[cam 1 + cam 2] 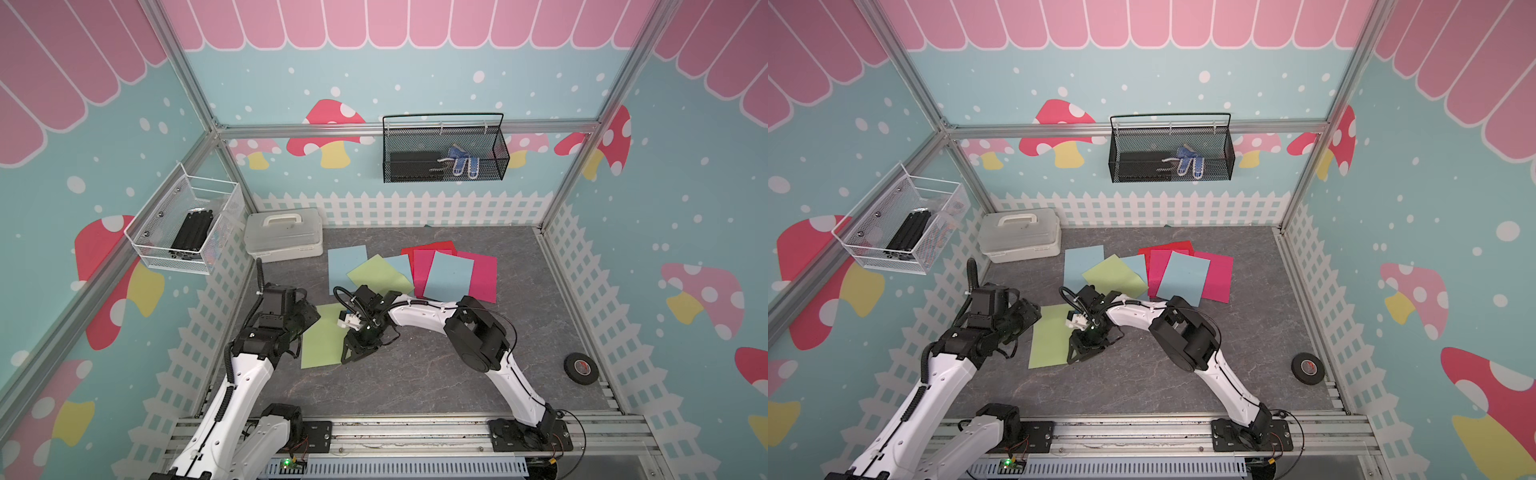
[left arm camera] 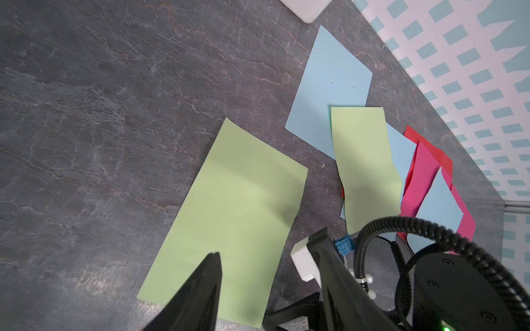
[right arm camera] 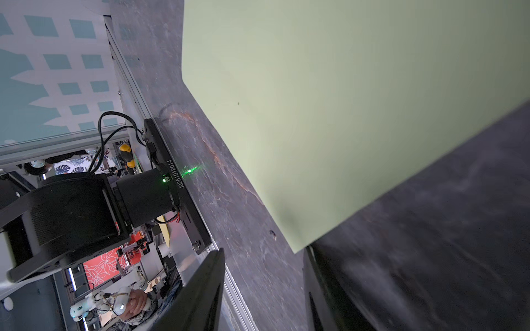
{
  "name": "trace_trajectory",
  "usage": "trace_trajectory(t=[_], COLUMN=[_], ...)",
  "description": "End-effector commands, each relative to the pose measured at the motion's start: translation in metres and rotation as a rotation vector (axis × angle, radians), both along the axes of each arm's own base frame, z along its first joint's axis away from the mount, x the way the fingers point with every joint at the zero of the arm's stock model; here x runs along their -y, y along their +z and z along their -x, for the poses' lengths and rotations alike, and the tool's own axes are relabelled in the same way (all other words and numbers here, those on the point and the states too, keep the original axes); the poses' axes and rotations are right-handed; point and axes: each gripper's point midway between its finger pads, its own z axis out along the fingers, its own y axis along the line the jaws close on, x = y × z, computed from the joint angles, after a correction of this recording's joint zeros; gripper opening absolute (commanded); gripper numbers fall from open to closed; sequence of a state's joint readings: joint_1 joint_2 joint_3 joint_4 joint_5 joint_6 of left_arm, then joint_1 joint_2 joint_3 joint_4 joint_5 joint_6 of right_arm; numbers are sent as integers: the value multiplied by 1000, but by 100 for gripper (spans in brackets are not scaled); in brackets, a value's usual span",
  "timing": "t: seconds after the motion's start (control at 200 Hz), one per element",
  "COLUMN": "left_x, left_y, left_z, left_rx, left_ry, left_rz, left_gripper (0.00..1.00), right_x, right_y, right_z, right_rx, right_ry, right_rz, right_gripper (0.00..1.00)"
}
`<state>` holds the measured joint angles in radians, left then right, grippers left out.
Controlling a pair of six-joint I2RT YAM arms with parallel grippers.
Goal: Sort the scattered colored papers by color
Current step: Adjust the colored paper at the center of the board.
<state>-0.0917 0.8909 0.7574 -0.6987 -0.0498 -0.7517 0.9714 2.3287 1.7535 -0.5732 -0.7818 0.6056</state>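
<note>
A thin light green paper sheet lies flat on the dark stone-patterned desk, close in front of the left arm. The right tool sits low at its near corner, fingers apart, the corner just beside one finger and nothing clamped. The left tool hangs above the same sheet, fingers also apart and empty.

Further back the other colored papers overlap in a loose fan. A second light green sheet lies across light blue sheets. Beside them are a red sheet and magenta-pink sheets, with another light blue sheet on top.

They all look feather-light, limp and flush with the desk, so I'd expect them to slide rather than lift. A free corner or overlapping edge looks the best place to pinch, gently, since they should crease easily.
</note>
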Motion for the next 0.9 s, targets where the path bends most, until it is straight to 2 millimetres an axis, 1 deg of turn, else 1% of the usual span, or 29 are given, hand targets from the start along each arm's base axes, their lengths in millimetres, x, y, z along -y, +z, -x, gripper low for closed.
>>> trace_trajectory(t=[0.0,0.12,0.285,0.59,0.67,0.72,0.896], left_x=[-7,-8,-8,-7,-7,-7,-3], left_y=[11,13,15,17,19,21,25], left_z=[0,1,3,4,5,5,1], left_rx=[20,27,28,35,40,45,48], left_ry=[22,26,27,23,22,23,6], left_rz=[-21,-23,-23,-16,-16,-14,-4], left_gripper=[58,58,58,58,58,58,59], right_x=[-12,-23,-26,-32,-29,-26,-11], right_y=[-11,-11,-7,-7,-1,7,34], right_z=[14,24,25,28,27,27,36], right_rx=[-35,-50,-44,-54,-33,-22,8], right_ry=[14,30,30,27,28,30,18], right_rz=[7,-13,-24,-46,-40,-43,-47], right_gripper=[48,48,48,48,50,52,56])
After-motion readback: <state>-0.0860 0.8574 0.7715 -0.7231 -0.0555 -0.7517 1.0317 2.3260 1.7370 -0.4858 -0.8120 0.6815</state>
